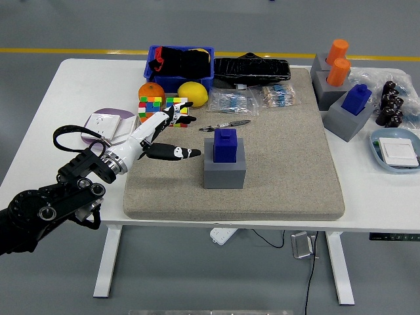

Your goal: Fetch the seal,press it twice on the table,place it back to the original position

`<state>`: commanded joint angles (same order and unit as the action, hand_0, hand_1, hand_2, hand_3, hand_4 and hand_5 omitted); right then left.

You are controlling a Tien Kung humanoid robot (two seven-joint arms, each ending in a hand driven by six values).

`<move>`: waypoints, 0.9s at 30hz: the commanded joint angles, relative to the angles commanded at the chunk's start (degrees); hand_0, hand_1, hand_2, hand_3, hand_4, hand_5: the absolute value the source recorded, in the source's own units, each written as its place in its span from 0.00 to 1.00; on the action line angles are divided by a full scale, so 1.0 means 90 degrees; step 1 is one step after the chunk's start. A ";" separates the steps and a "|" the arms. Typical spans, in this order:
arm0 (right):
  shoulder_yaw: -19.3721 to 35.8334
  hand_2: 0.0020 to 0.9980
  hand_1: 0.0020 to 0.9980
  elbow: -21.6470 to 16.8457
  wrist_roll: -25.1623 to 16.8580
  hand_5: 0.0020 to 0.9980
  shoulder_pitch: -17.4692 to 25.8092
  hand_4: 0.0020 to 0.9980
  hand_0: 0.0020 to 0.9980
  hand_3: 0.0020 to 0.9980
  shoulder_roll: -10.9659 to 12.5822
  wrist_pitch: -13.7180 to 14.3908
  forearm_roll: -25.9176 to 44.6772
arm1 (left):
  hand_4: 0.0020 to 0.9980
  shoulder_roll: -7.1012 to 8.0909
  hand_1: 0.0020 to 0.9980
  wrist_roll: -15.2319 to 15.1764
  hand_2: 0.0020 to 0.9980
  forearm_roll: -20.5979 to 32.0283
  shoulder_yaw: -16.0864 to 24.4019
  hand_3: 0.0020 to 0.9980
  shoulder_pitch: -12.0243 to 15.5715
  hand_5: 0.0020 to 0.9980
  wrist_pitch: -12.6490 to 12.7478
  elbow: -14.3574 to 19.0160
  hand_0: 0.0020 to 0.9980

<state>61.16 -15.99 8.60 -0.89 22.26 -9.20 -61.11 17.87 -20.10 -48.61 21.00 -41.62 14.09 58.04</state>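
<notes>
Reaching: left arm (52, 203) comes in from the lower left, over the desk's (72, 92) left part and onto the mat's edge.
Left robot hand (161, 134): fingers spread and holding nothing; it hovers just left of the seal, apart from it, thumb tip pointing toward the grey base.
Plate (105, 123): purple-rimmed, with a white card, behind the wrist.
Cubes (149, 107): two colourful puzzle cubes side by side, just behind the fingers.
Fruit: orange (151, 90) and lemon (193, 94) in front of the blue bin (180, 65), which holds black items.
Mat (275, 170): beige, covering the desk's middle.
Seal (225, 144): blue block standing upright on a grey base (224, 172), on the mat near its middle.
Pen (226, 125): lying on the mat just behind the seal.
Bags (252, 69): black package at the mat's far edge, two clear packets of small blue parts before it.
Right side: another blue block on a grey base (351, 108), two orange cylinders on grey bases (335, 65), black small items (392, 105), a blue tray (394, 149) with a white card.
</notes>
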 joint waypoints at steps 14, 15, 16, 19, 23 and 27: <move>-0.0107 0.76 0.77 -0.0006 -0.0001 0.37 -0.0003 0.76 0.84 0.70 -0.0001 -0.0004 0.0031 | 0.99 -0.0457 0.80 -0.0038 0.78 0.0037 -0.0057 0.94 0.0064 0.00 0.0298 0.0072 0.92; -0.0114 0.76 0.77 -0.0006 -0.0001 0.37 -0.0003 0.76 0.84 0.70 0.0002 -0.0004 0.0030 | 0.98 -0.0491 0.79 -0.0050 0.77 0.0051 -0.0037 0.94 0.0067 0.00 0.0322 0.0060 0.90; -0.0122 0.76 0.77 -0.0007 -0.0002 0.37 0.0000 0.76 0.84 0.70 0.0006 -0.0003 0.0031 | 0.98 -0.0531 0.79 -0.0064 0.77 0.0080 -0.0012 0.94 0.0071 0.00 0.0350 0.0047 0.90; -0.0150 0.76 0.77 -0.0007 -0.0002 0.37 0.0008 0.76 0.84 0.70 0.0010 -0.0003 0.0038 | 0.98 -0.0636 0.79 -0.0082 0.77 0.0157 0.0022 0.94 0.0093 0.00 0.0384 0.0024 0.90; -0.0149 0.76 0.77 -0.0009 -0.0002 0.37 0.0024 0.76 0.84 0.70 -0.0004 -0.0004 0.0035 | 0.97 -0.0776 0.78 -0.0075 0.77 0.0216 0.0057 0.94 0.0176 0.00 0.0403 -0.0033 0.90; -0.0158 0.76 0.77 -0.0005 0.0000 0.37 0.0040 0.76 0.84 0.70 -0.0019 -0.0006 0.0034 | 0.97 -0.0872 0.77 -0.0080 0.76 0.0267 0.0085 0.93 0.0206 0.00 0.0434 -0.0059 0.90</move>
<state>59.73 -16.04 8.60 -0.54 22.10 -9.25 -60.81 10.02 -20.83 -46.21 21.77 -39.77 18.00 57.51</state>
